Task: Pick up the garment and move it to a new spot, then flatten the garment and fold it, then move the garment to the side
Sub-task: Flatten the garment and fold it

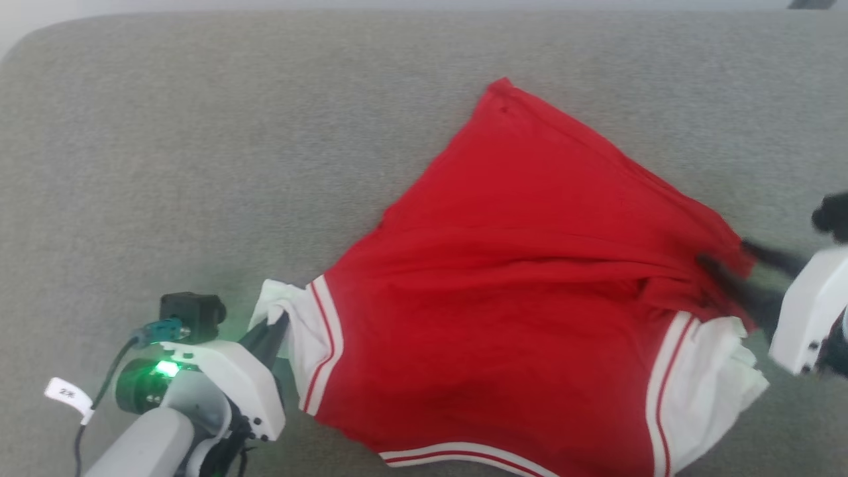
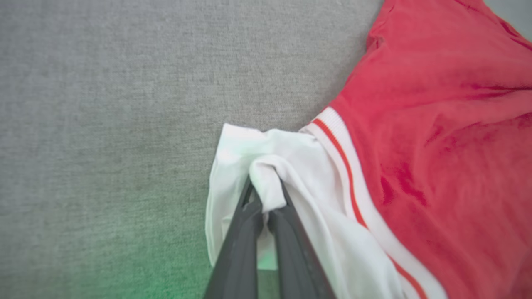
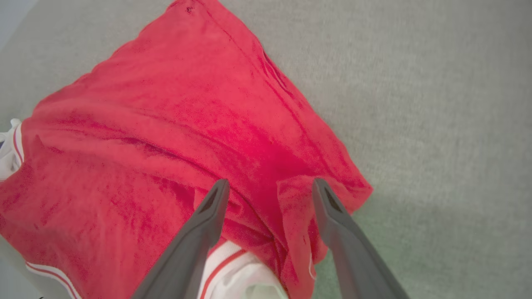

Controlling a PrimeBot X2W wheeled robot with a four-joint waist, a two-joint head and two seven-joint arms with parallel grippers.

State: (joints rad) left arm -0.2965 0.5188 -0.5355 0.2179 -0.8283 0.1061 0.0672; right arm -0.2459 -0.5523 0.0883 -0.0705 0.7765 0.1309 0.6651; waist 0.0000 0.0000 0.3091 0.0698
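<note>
- On the grey mat (image 1: 199,165), in the head view, you have one garment (image 1: 517,265). Its plain red side is up, and it is spread out but wrinkly.
- At the garment's left white sleeve (image 1: 295,318), your left gripper (image 1: 275,331) is pinched tight on the cloth.
- At the garment's right edge, just above the right white sleeve (image 1: 709,377), your right gripper (image 1: 745,268) is blurry. You cannot read its fingers well here.
- In the left wrist view, your left gripper (image 2: 266,195) squeezes a bunch of white sleeve. The red part of the garment (image 2: 436,145) lies right beside it.
- In the right wrist view, your right gripper (image 3: 270,185) has its fingers spread wide over the garment (image 3: 166,124). A small red fold sits between them, but nothing is squeezing it.
- The garment looks soft, light and floppy. It will likely sag and bunch up when you lift it, and it should not break.
- Good places to grab are probably the sleeve ends and the bottom corners. Pinch a thick bit so that it does not slip out.
- Count: one garment, two white sleeves, two grippers, one mat.
</note>
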